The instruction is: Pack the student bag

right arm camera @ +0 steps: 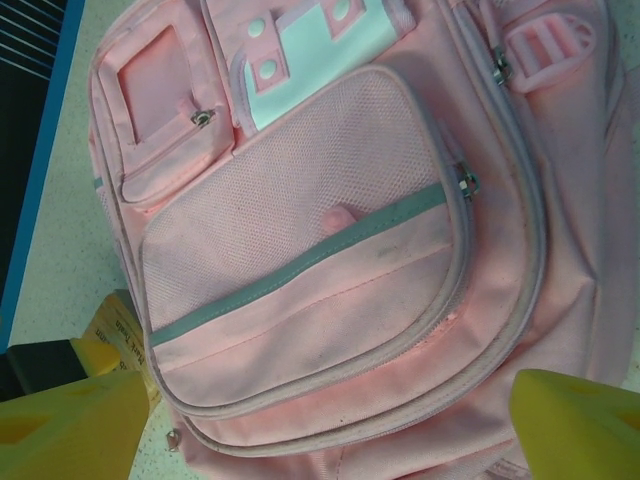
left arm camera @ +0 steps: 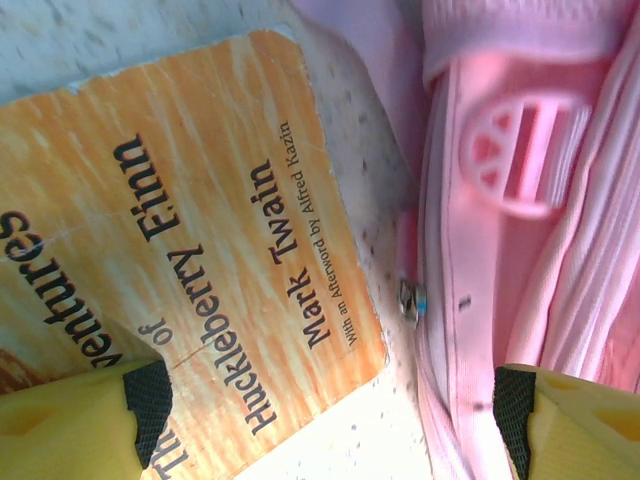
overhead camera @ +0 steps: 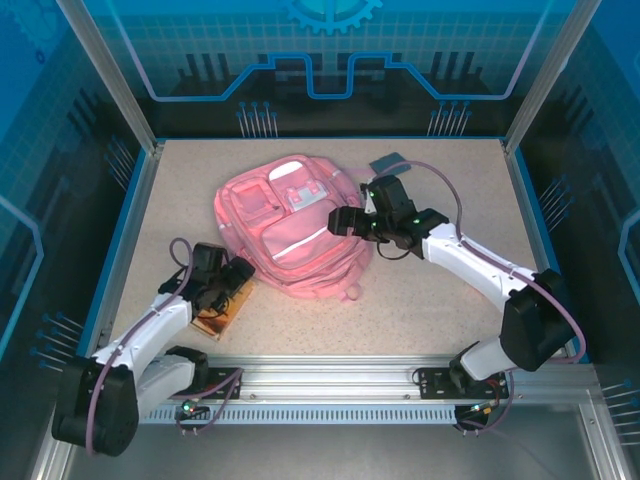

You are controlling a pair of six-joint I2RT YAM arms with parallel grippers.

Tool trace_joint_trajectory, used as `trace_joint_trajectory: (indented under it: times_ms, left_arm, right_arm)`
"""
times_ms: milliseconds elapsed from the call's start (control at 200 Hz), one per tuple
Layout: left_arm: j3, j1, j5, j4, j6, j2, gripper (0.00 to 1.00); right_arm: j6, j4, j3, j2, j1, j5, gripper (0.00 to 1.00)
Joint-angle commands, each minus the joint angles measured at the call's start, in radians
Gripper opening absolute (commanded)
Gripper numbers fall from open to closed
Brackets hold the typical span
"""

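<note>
Both my grippers gape wide: left gripper hovers at the overhead view's lower left, above the orange Huckleberry Finn paperback, just beside the pink student bag lying mid-frame; right gripper hangs over its mesh front pocket.

1 backpack, 1 paperback, 1 dark item

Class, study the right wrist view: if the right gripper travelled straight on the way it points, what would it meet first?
The large pink fabric backpack. The right gripper, jaws open, points at its grey-striped front pocket, with nothing visible between them. How far off it sits is unclear.
</note>
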Motion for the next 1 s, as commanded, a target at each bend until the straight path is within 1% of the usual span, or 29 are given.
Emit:
trace_joint_trajectory:
  times_ms: [0, 100, 160, 225, 315, 410, 530, 655, 780, 900, 996]
  left_arm:
    - [0.044, -0.018, 0.049, -0.224, 0.01, 0.006, 0.88]
    - [0.177, -0.001, -0.02, -0.346, 0.127, 0.004, 0.9]
    - [0.222, 0.039, -0.041, -0.388, 0.174, 0.009, 0.9]
    - [0.236, 0.102, -0.027, -0.405, 0.212, 0.012, 0.89]
    - [0.228, 0.203, 0.027, -0.414, 0.243, 0.001, 0.87]
    - [0.218, 0.257, 0.055, -0.436, 0.251, -0.019, 0.85]
    - [0.182, 0.266, 0.048, -0.46, 0.206, -0.053, 0.81]
    - [0.101, 0.268, 0.083, -0.421, 0.122, -0.094, 0.71]
    - [0.041, 0.268, 0.062, -0.39, 0.076, -0.125, 0.64]
    - [0.025, 0.268, 0.036, -0.38, 0.085, -0.106, 0.55]
    - [0.011, 0.268, 0.03, -0.371, 0.085, -0.094, 0.47]
  right_arm:
    - [-0.02, -0.017, 0.062, 0.03, 0.036, 0.005, 0.93]
    - [-0.063, -0.065, 0.129, 0.066, 0.076, 0.026, 0.91]
    - [-0.086, -0.083, 0.164, 0.091, 0.099, 0.029, 0.9]
    - [-0.105, -0.102, 0.203, 0.124, 0.13, 0.026, 0.87]
    - [-0.132, -0.14, 0.279, 0.191, 0.175, 0.014, 0.83]
    - [-0.166, -0.176, 0.358, 0.279, 0.231, -0.018, 0.77]
    - [-0.195, -0.214, 0.469, 0.396, 0.301, -0.039, 0.68]
    - [-0.218, -0.238, 0.582, 0.505, 0.356, -0.068, 0.55]
    - [-0.255, -0.294, 0.72, 0.623, 0.414, -0.07, 0.43]
    - [-0.268, -0.349, 0.832, 0.73, 0.455, -0.069, 0.4]
    - [-0.257, -0.371, 0.885, 0.801, 0.472, -0.076, 0.37]
